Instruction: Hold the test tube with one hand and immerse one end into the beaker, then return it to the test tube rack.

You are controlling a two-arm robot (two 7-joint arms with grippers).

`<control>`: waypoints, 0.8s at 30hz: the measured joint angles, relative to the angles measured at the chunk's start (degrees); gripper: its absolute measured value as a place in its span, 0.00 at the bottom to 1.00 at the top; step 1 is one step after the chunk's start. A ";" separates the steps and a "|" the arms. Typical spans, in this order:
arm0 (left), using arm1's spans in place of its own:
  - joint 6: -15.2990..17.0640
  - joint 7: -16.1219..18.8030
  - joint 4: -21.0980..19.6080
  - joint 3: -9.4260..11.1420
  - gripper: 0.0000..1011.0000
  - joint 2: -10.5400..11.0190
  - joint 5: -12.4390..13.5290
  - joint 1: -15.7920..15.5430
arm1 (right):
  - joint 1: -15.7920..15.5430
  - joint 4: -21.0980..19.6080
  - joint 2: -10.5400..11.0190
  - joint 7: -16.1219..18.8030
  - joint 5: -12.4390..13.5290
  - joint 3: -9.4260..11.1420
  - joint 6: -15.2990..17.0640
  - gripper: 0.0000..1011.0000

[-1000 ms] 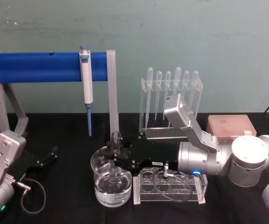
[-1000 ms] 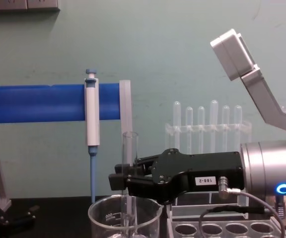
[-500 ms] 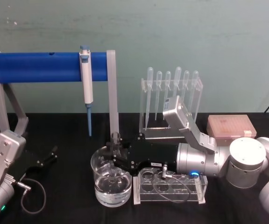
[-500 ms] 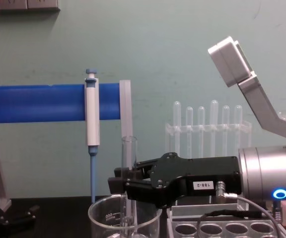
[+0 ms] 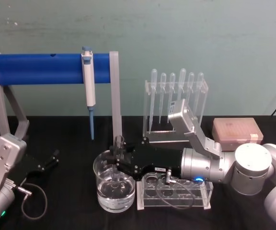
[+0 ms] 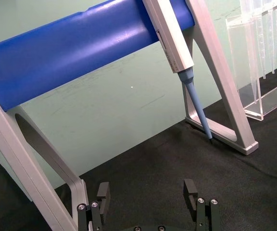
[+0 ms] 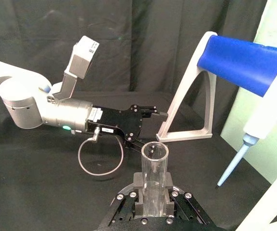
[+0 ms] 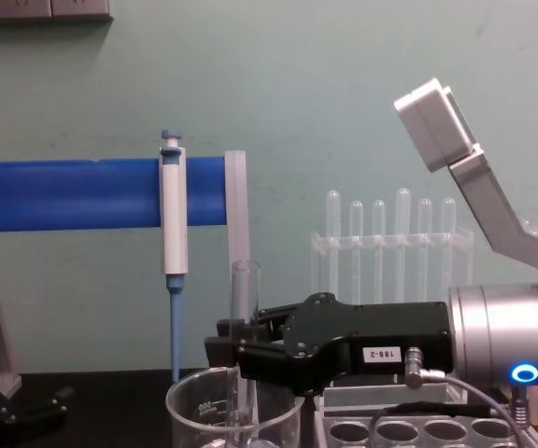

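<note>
The right hand [image 5: 118,163] reaches in from the right side, low over the black bench [image 5: 66,139], and its two black fingers are pressed tight on the test tube [image 5: 119,142], one on each side. The test tube is a thin, clear glass tube. It stands straight up, with its rimmed mouth on top, above the fingers. From the chest view you can see through it to the wall behind [image 8: 245,289]. Its lower part goes down past the rim into the beaker [image 5: 99,191], a wide round glass with some clear liquid in the bottom. I cannot tell if the end of the tube touches the liquid. Just beside the beaker, on its right, sits the clear test tube rack [image 5: 174,194] with round holes on top. The hand's silver wrist hangs over it. The left hand [image 5: 47,163] lies low at the left of the bench, well apart from the beaker. Its fingers are spread wide with nothing between them [image 6: 147,192]. Behind stands a blue bar stand [image 5: 47,68] with a white-and-blue pipettor [image 5: 88,81] hanging on it.
</note>
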 joint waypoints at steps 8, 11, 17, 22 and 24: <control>0.00 0.00 0.00 0.00 0.99 0.00 0.00 0.00 | 0.05 0.92 -0.42 0.23 -0.32 -0.20 0.15 0.22; 0.00 0.00 0.00 0.00 0.99 0.00 -0.01 0.00 | 0.08 0.94 -0.42 0.23 -0.53 -0.30 0.38 0.22; 0.00 0.00 0.00 0.00 0.99 0.00 0.00 0.00 | 0.11 0.93 -0.41 0.02 -0.85 -0.38 0.87 0.22; 0.00 0.00 0.00 0.00 0.99 0.00 0.00 0.00 | 0.11 0.91 -0.40 0.00 -0.86 -0.40 0.87 0.22; 0.00 0.00 0.00 0.00 0.99 0.00 0.00 0.00 | 0.11 0.91 -0.39 0.00 -0.86 -0.40 0.88 0.22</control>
